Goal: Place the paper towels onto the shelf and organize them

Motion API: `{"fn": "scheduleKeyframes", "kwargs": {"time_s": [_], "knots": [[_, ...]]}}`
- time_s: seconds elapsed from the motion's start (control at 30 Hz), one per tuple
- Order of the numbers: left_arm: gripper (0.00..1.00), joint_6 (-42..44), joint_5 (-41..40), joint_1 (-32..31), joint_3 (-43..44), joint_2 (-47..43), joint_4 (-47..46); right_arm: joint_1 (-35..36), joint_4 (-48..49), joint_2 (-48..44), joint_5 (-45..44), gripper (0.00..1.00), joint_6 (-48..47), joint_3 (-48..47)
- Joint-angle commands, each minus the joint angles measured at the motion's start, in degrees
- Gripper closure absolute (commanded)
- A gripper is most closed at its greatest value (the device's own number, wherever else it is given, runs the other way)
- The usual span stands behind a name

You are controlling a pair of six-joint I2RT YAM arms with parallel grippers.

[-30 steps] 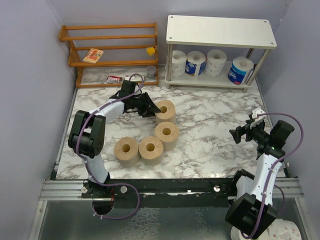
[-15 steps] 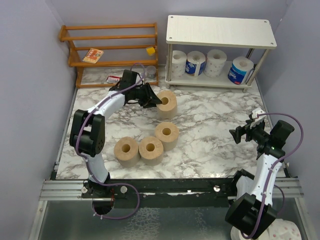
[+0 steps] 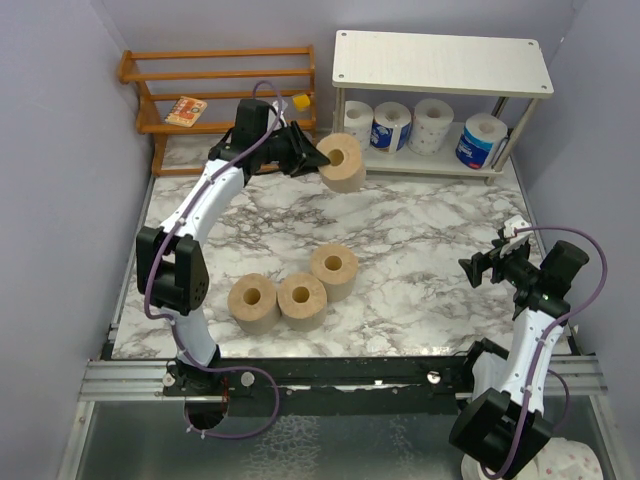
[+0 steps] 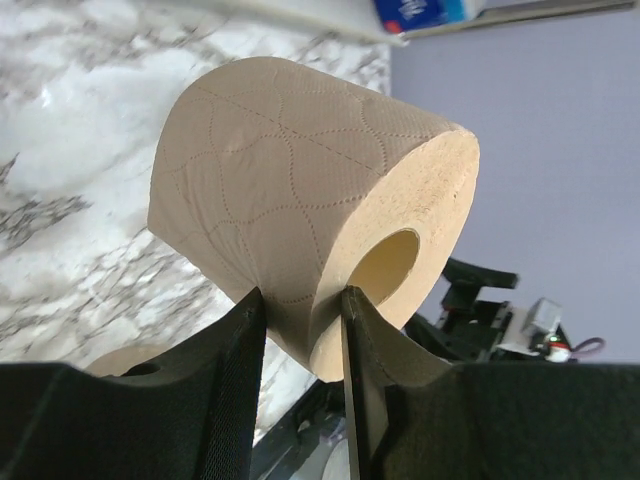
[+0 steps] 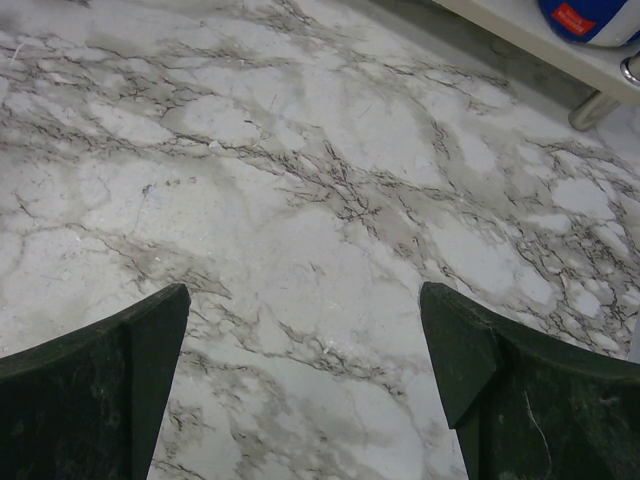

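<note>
Left claw pinches the quilted wall of a tan hollow-cored paper roll; right claw gapes over veined marble bench.

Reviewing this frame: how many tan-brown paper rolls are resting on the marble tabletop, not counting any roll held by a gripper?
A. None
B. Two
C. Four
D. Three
D. Three tan rolls sit clustered on the marble table, while the fourth roll is held off the surface by the left gripper, near the shelf.
</note>
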State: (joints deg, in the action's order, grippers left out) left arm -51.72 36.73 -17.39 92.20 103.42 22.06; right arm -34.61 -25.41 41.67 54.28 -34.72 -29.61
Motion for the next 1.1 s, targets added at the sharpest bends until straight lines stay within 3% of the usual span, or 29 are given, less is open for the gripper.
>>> {"fn": "scheduleKeyframes", "kwargs": {"time_s": [0.0, 0.23, 0.47, 1.07], "knots": [[1.00, -3.8, -1.3, -0.4, 8.6, 0.8, 1.2, -0.4, 1.0, -0.6, -0.4, 0.00, 0.4, 0.4], [1.00, -9.4, -2.0, -0.4, 18.9, 3.1, 1.5, -0.4, 0.9, -0.8, -0.2, 0.00, 0.2, 0.4], [1.00, -14.0, -1.8, -0.5, 34.7, 9.3, 1.6, -0.3, 0.6, -1.3, 0.0, 0.00, 0.0, 0.4], [1.00, -19.0, -10.7, -2.1, 41.6, 10.3, -7.9, -0.4, 0.6, 0.8, 0.0, 0.01, -0.3, 0.0]]}}
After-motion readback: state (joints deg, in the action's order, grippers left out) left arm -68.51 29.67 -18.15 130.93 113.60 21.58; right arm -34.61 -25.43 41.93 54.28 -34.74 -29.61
